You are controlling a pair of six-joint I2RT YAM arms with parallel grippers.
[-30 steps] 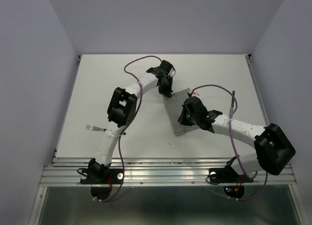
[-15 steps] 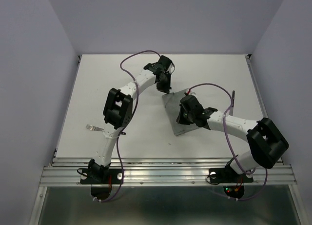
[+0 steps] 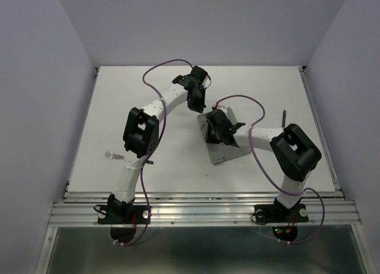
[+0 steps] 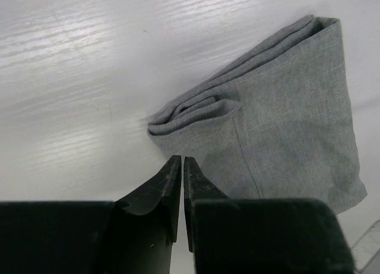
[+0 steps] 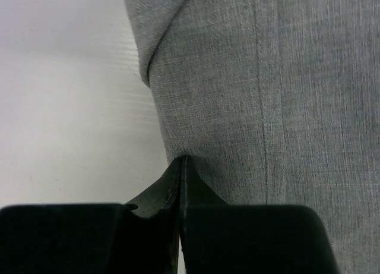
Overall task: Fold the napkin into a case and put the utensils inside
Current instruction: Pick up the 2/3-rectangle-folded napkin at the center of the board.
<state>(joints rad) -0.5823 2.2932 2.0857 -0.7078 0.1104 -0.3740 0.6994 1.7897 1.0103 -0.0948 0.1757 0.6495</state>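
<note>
The napkin (image 3: 222, 155) lies between a fork (image 3: 113, 156), left, and another utensil (image 3: 284, 120), right.

Folded grey napkin (image 3: 224, 154) flat at centre frame, layered edges stacked; fork (image 3: 113, 156) far left, dark-handled utensil (image 3: 284, 117) right, both well apart.

A white tabletop (image 3: 119, 107) sits between pale lavender walls (image 3: 196, 24). A ribbed metal rail (image 3: 202, 205) runs along its near edge. Light is even.

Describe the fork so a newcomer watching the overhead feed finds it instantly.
Start at the white table and go to its left edge, beside the left arm. The fork lies there alone, silver prongs pointing left; the other visible utensil is a dark stick far right.
</note>
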